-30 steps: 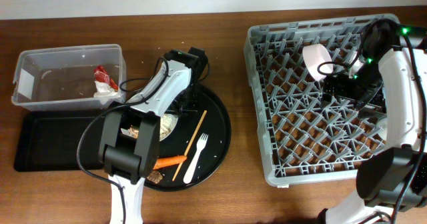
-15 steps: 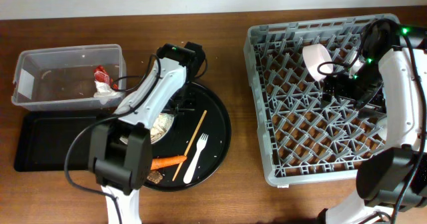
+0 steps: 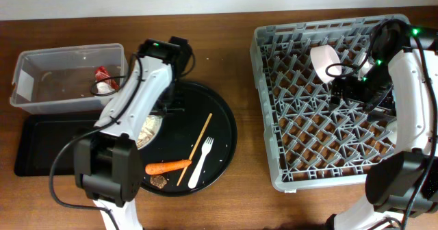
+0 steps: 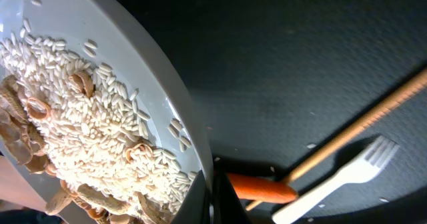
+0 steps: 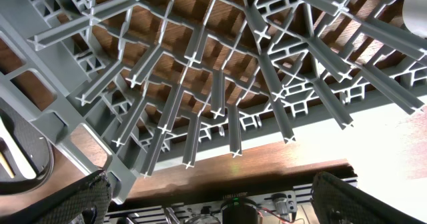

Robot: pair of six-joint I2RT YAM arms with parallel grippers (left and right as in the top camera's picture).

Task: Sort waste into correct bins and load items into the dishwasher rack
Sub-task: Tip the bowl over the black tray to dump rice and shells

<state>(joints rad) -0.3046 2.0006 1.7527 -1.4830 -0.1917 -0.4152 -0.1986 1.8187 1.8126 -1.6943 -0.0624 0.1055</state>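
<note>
- Whitish round plate [image 4: 155,84]: held left of centre in the overhead view, above the left edge of the large round black tray [image 3: 220,113]. It looks stiff, smooth and probably slick, and would break if dropped. It stands tilted in the left wrist view.
- Pale beige rice-like food scraps [image 4: 87,117], with pasta-like curls: heaped on the plate. They are loose and light, and would likely slide off together on a steeper tilt.
- Left gripper [image 4: 212,199]: pinched on the plate's rim at the bottom centre of the wrist view. The rim is the sensible hold, but a one-sided pinch may let the plate pivot.
- Right gripper [image 5: 210,184]: fingers spread with nothing between them, over the large square grey plastic dishwasher rack [image 3: 274,155] at the right of the frame.
- Clear plastic rectangular tub [image 3: 68,50]: upper left. The shallow black rectangular tray [image 3: 48,148] lies just below it.
- Small orange carrot [image 3: 168,167] and white plastic fork [image 3: 203,158]: on the round tray, lower centre. Both are light and stiff, and the carrot may roll.
- Thin wooden stick [image 3: 200,146]: beside the fork.
- Hidden or unclear:
  - The arm covers most of the plate from overhead.
  - The plate's far rim is cut off in the wrist view.

  - The left gripper shows only as a dark wedge.
</note>
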